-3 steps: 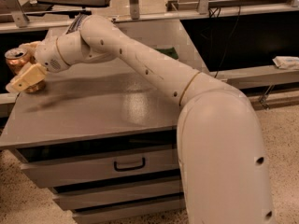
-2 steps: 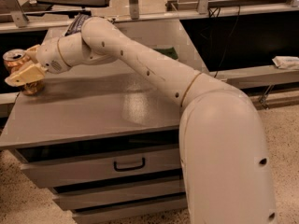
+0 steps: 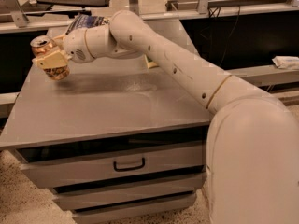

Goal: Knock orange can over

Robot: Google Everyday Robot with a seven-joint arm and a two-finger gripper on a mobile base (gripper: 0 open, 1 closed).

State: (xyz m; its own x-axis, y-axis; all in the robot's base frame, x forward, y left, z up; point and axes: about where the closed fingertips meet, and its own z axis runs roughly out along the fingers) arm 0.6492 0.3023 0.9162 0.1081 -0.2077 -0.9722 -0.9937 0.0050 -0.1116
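Grey and flat, the top of a metal cabinet (image 3: 117,108) takes up the middle of our view, with drawers below it and a dark handle (image 3: 129,164) on the upper one. Under the cabinet we see speckled floor (image 3: 14,199). Along the far side run shelves and dark bays, and at the far right a white cloth (image 3: 286,61) lies on a ledge.

We follow the pale arm (image 3: 177,66) from its bulky base at the near right, up and across the cabinet to the far left corner. The gripper (image 3: 50,60) sits there, its tan tip lying across the orange can (image 3: 59,73). It is clamped on the can.

We find the orange can at the far left of the cabinet top, close to the left edge. It is tilted, with its silver top leaning to the far left and its base towards the surface. Just beyond the wrist, at the far edge, we see a dark blue snack bag (image 3: 86,21), partly hidden by the arm
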